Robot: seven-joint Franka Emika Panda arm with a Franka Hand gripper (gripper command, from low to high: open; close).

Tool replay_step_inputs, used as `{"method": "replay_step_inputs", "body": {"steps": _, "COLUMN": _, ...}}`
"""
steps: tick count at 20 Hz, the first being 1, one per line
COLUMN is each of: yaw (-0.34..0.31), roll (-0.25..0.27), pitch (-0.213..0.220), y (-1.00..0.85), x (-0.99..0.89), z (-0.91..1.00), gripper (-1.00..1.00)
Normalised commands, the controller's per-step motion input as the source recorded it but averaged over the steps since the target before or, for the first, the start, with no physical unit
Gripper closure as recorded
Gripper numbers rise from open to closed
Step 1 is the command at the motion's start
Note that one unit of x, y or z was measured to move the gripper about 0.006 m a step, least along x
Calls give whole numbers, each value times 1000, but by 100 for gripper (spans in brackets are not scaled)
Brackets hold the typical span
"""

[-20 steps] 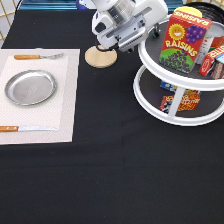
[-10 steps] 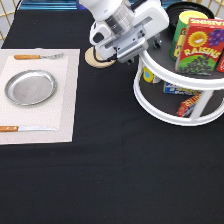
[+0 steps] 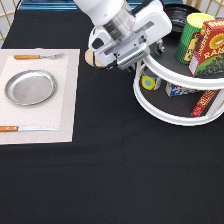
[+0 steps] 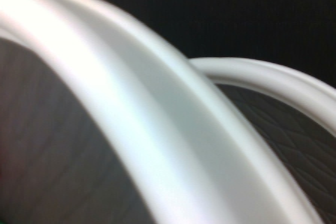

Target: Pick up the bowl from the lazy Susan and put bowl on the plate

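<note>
**At the turntable's rim: the hand closes in, the bowl not yet lifted**

Closest to the hand, our wrist view is filled by two curved white rims of the lazy Susan (image 4: 150, 125), with dark tray surface on either side. That puts the camera right against the turntable.

In the exterior view, the gripper (image 3: 145, 50) sits at the upper tier's edge on the exterior view's left side of the lazy Susan (image 3: 165, 117). Over the last second it has slid level toward the exterior camera, off the wood disc (image 3: 89, 58) and onto that rim. It is released, and we see nothing carried in it.

Just beyond, the load on the top tier has shifted too. The red box (image 3: 210, 50) now lies further right and a green can (image 3: 192, 37) shows beside it, so we judge the tray has turned. Behind them, the bowl (image 3: 174, 17) rests on the top tier, near the hand but apart from it.

Far off at the exterior view's left, the plate (image 3: 30, 87) lies bare on its placemat (image 3: 65, 100). We judge the pick-up is still to be made.
</note>
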Motion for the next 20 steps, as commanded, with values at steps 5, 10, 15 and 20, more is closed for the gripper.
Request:
{"method": "replay_step_inputs", "body": {"steps": 5, "yaw": 0, "roll": 0, "pitch": -12, "y": 39, "x": -718, "z": 351, "gripper": -100}}
{"method": "replay_step_inputs", "body": {"steps": 10, "yaw": 2, "roll": 0, "pitch": 0, "y": 41, "x": -781, "z": -1, "gripper": -100}}
{"method": "replay_step_inputs", "body": {"steps": 15, "yaw": 5, "roll": 0, "pitch": 0, "y": 13, "x": -687, "z": -206, "gripper": -100}}
{"method": "replay_step_inputs", "body": {"steps": 20, "yaw": 29, "roll": -8, "pitch": 19, "y": 201, "x": -341, "z": -217, "gripper": -100}}
